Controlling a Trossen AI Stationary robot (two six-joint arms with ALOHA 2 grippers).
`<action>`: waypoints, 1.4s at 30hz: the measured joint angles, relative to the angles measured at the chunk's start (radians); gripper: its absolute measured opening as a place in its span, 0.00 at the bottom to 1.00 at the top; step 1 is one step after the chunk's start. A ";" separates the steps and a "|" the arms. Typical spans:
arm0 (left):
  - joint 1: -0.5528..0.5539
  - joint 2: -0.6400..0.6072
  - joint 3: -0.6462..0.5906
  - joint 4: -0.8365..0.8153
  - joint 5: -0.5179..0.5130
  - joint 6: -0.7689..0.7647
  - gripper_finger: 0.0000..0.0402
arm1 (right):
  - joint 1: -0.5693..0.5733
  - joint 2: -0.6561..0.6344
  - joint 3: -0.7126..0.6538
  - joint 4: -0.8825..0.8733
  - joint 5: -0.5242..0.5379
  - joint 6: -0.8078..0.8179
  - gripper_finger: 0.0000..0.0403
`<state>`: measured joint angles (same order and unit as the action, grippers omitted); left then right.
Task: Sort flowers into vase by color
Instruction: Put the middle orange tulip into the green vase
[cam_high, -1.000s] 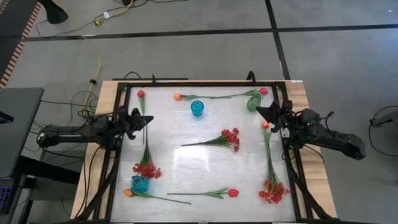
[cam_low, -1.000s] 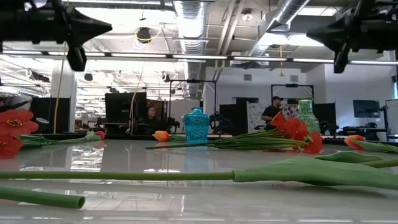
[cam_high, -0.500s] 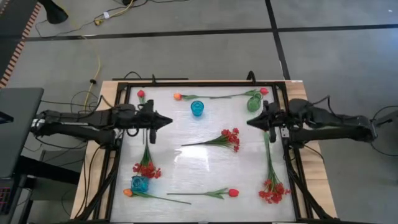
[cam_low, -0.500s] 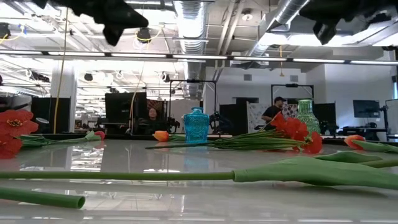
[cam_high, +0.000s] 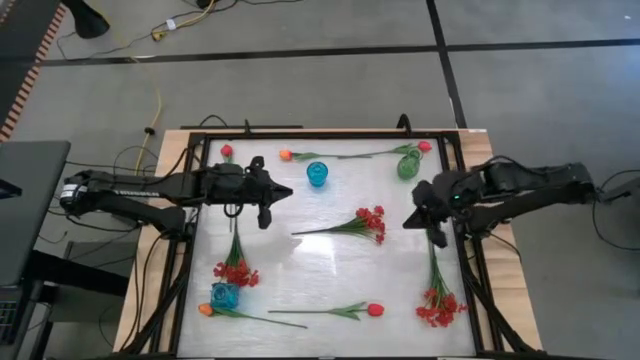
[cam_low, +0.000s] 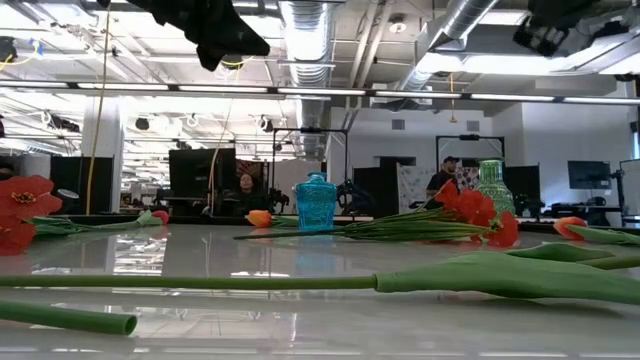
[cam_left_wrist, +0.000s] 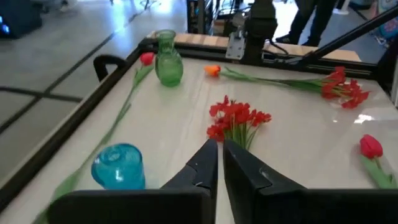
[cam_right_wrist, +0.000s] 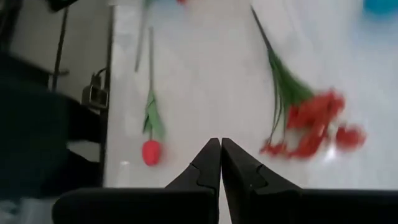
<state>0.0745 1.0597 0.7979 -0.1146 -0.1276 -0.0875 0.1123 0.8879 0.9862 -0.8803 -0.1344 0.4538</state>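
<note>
1. The flowers lie flat and scattered across the white table (cam_high: 320, 255), none standing in a vase, so by my reading the sorting has not begun

2. The left gripper (cam_high: 284, 191) hangs above the table's left-centre, pointing toward the middle; in its own wrist view the fingers (cam_left_wrist: 202, 165) stand almost together, a thin slit between them, holding nothing

3. Its line of sight runs onto the bushy red spray (cam_high: 372, 222) in the table's middle, which I judge the likely first pick

4. The right gripper (cam_high: 408, 221) hovers over the right side, just beside that same spray; its fingers (cam_right_wrist: 208, 162) are pressed together and empty

5. A blue vase (cam_high: 317, 174) stands upright near the far edge and a green vase (cam_high: 406, 166) toward the far right corner, apart from each other, presumably one per colour

6. A second blue vase (cam_high: 225, 295) sits at the near left corner beside another red spray (cam_high: 236, 271)

7. An orange tulip (cam_high: 286, 155) lies along the far edge, a red tulip (cam_high: 375, 310) near the front edge, and a third red spray (cam_high: 440, 305) at the near right

8. Stems lying flat suggest either gripper must first open, then pinch a thin stem low against the tabletop
</note>
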 joint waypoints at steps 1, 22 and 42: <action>0.000 0.004 0.000 0.000 0.000 -0.003 0.07 | 0.000 0.018 0.002 -0.010 -0.001 0.056 0.11; 0.017 0.007 0.000 0.016 0.003 -0.050 0.43 | -0.088 0.252 -0.013 -0.367 -0.021 0.691 0.30; 0.017 0.007 0.000 -0.036 -0.030 -0.089 0.43 | -0.109 0.243 -0.414 -0.105 -0.028 0.876 0.50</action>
<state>0.0910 1.0668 0.7979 -0.1505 -0.1577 -0.1768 0.0029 1.1314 0.5721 -0.9854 -0.1623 1.3295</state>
